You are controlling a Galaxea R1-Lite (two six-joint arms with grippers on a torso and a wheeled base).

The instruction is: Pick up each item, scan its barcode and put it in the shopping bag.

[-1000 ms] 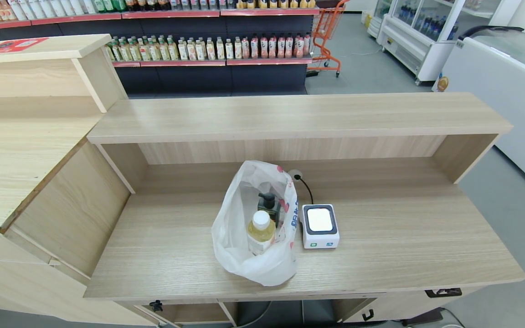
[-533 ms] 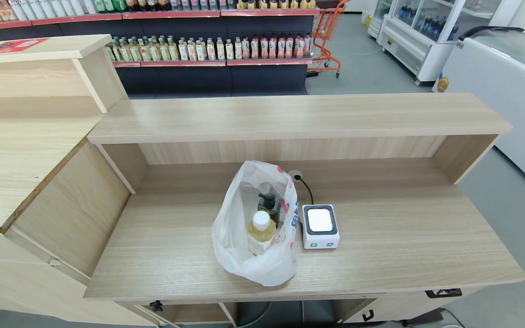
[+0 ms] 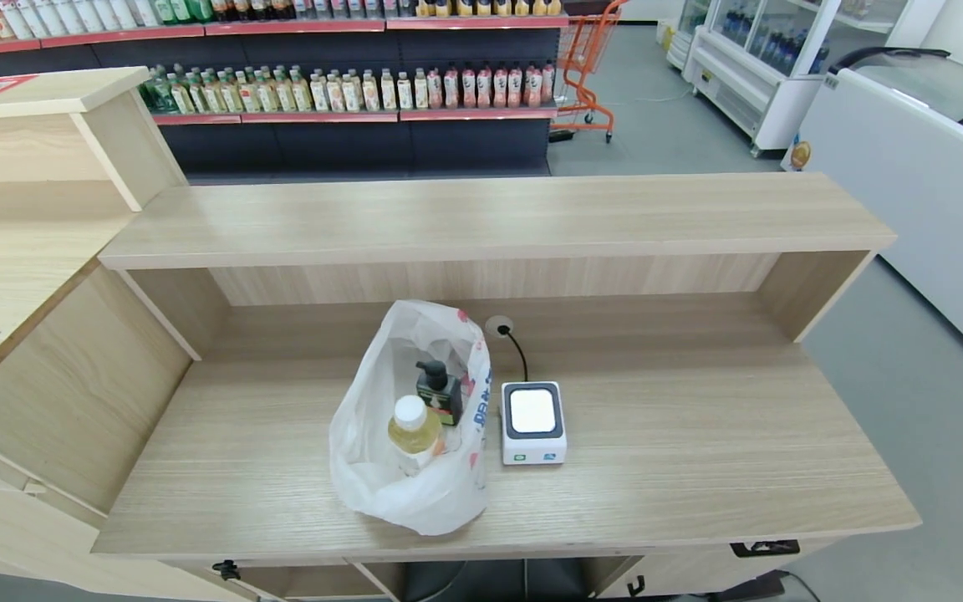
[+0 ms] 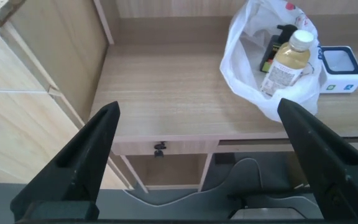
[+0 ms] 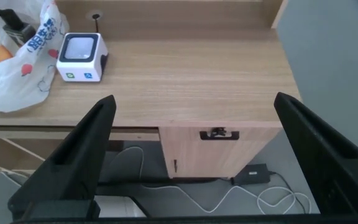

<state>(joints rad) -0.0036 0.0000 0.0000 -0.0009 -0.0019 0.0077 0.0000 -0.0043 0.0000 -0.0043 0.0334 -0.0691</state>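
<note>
Head view: the white plastic shopping bag (image 3: 362, 477), yellow drink bottle (image 3: 411, 426) and black pump bottle (image 3: 438, 393) upright inside, sits nearer the wide-open left pincer (image 4: 197, 107) than the equally wide right pincer (image 5: 194, 101).

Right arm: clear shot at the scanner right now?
Likely yes. The right gripper hangs open before the counter's front edge; only bare counter lies between it and the scanner, with the shopping bag on its far side.

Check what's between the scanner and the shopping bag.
Nothing: in the head view the scanner stands right beside the shopping bag, with at most a sliver of bare counter between.
</note>
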